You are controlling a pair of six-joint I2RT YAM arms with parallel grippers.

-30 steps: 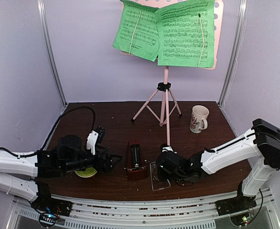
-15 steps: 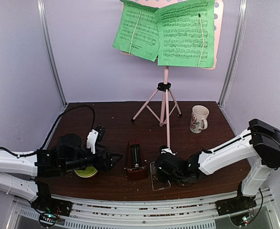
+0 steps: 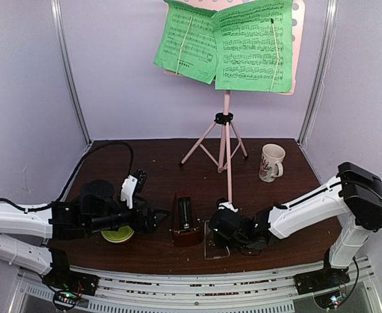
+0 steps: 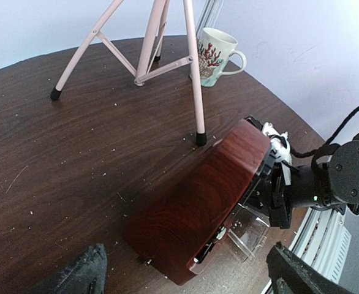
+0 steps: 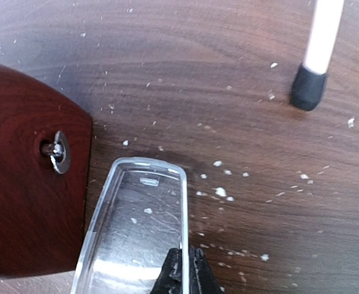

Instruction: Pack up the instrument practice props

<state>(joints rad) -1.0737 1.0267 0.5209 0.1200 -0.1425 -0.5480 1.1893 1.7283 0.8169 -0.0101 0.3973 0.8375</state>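
Tightly, right end effector on cover

Lab booth (plain lilac walls)

In the top view the upper edge cuts off the top of the pink music stand, and the green pages hide nearly all of its desk. At lower left the left arm covers most of the yellow-green bowl. The mug bears a pattern too small for us to read. In the right wrist view we see only part of the metronome — the left edge cuts it — and the clear cover runs off the bottom edge.
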